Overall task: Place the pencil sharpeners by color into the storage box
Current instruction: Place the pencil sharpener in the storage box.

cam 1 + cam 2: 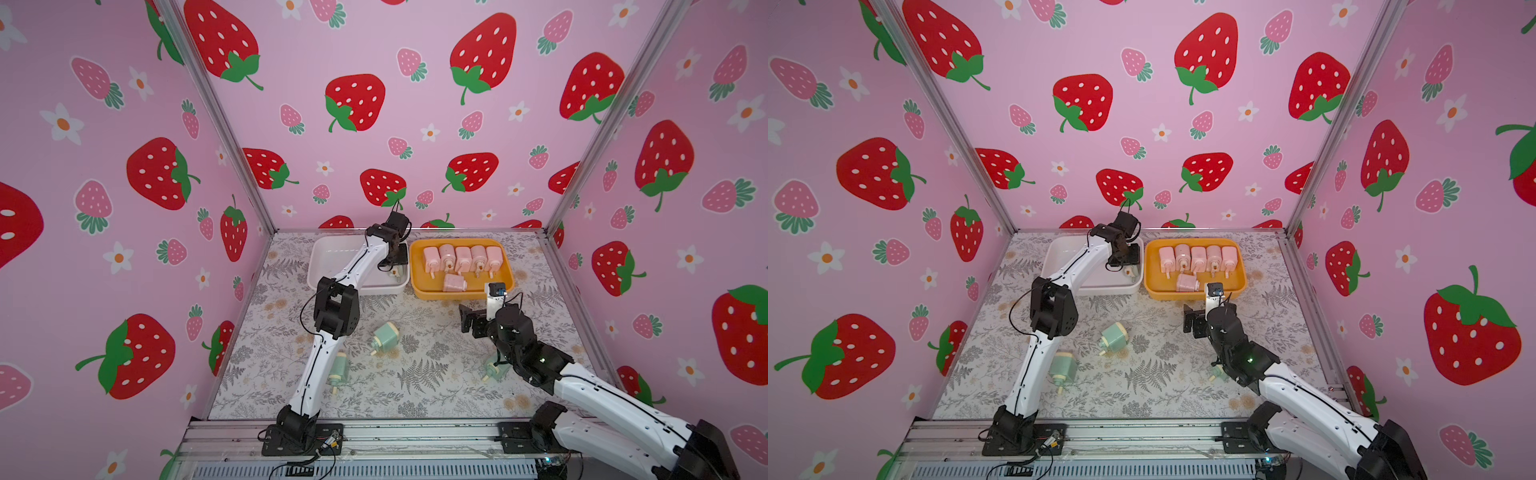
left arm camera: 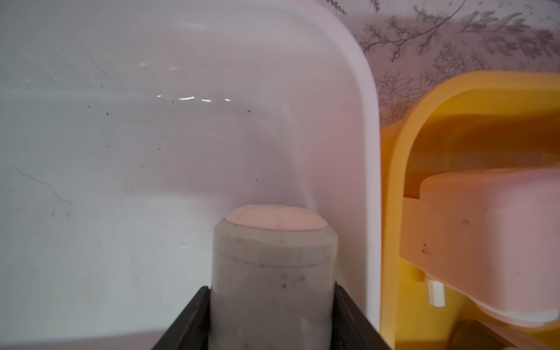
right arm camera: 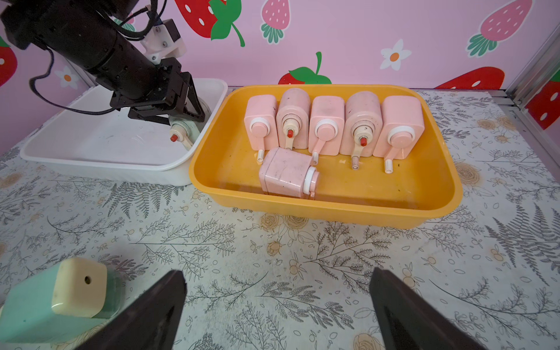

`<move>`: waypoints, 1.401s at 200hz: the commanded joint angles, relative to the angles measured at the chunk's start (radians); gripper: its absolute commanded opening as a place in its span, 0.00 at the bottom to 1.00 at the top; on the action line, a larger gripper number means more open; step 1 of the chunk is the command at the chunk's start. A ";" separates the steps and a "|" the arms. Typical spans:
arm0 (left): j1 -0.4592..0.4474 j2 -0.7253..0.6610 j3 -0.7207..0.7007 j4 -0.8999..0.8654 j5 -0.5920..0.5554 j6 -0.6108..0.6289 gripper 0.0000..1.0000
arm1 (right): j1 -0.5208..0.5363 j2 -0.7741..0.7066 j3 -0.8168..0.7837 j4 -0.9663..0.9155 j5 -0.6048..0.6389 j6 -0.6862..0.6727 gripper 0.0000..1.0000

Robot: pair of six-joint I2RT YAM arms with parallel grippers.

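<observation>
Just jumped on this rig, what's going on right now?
The left arm has its jaws closed on a mint green sharpener and holds it inside the white tray. Six pink sharpeners sit in the yellow tray, five in a row and one on its side in front of them. The right arm hangs over the table with its jaws open and empty. Three green sharpeners lie loose on the table, not yet sorted.

A robot test cell: strawberry-print panels [image 1: 415, 33] in aluminium framing [image 1: 225, 124] enclose a floral tabletop [image 1: 436, 374].
</observation>
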 commanded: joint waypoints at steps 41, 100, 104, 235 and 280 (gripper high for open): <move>-0.002 0.015 0.035 -0.003 0.043 -0.014 0.36 | -0.001 0.000 0.015 0.000 0.025 -0.001 1.00; -0.002 -0.002 0.029 -0.003 0.034 -0.012 0.54 | -0.001 -0.001 0.011 0.001 0.025 -0.002 1.00; -0.001 -0.004 0.029 -0.002 0.036 -0.013 0.55 | -0.001 -0.001 0.012 0.001 0.025 -0.002 1.00; 0.005 -0.174 -0.125 0.057 0.081 0.022 0.81 | -0.002 0.000 0.008 0.020 -0.010 -0.014 1.00; -0.008 -0.445 -0.499 0.254 0.083 0.058 1.00 | -0.002 0.056 -0.003 0.116 -0.244 -0.158 1.00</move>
